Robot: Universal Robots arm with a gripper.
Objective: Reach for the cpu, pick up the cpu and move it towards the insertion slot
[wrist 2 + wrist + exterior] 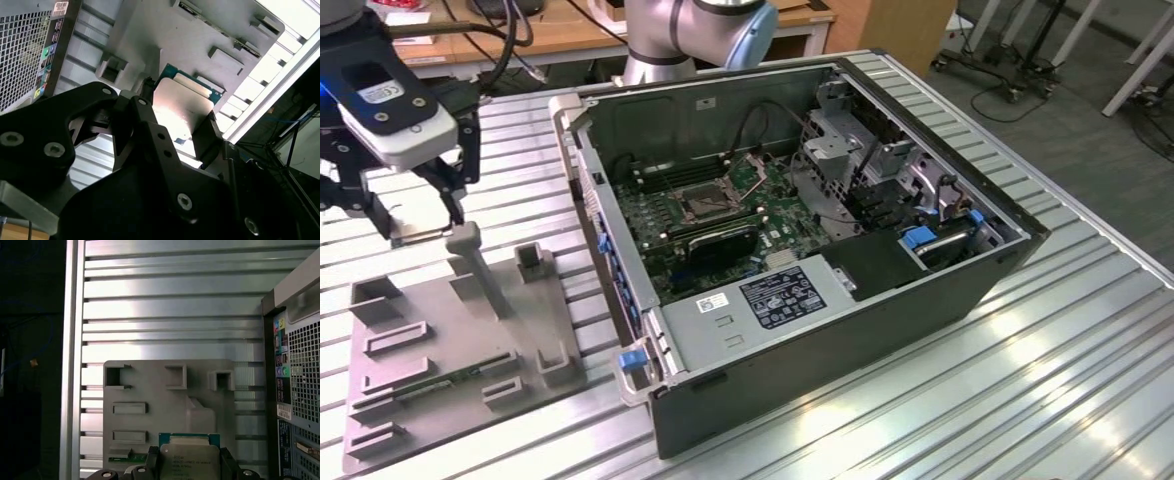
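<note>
Gripper hangs over the far end of the grey tray at the exterior view's left. It is well apart from the open case, where the slot sits on the green board. What lies between its fingers is hard to make out from here.

In the second wrist view the cpu is clamped by two opposite edges between black fingers. Its silver face is toward the camera, its green rim is on the far edge, and the tray is behind it. Gripper parts hide its near part.

In the first wrist view the cpu faces the camera flat. It is square, so it has no long axis, and its green edge points toward the tray's recess. Its near edge is cut off. A memory stick lies in a tray groove.
</note>
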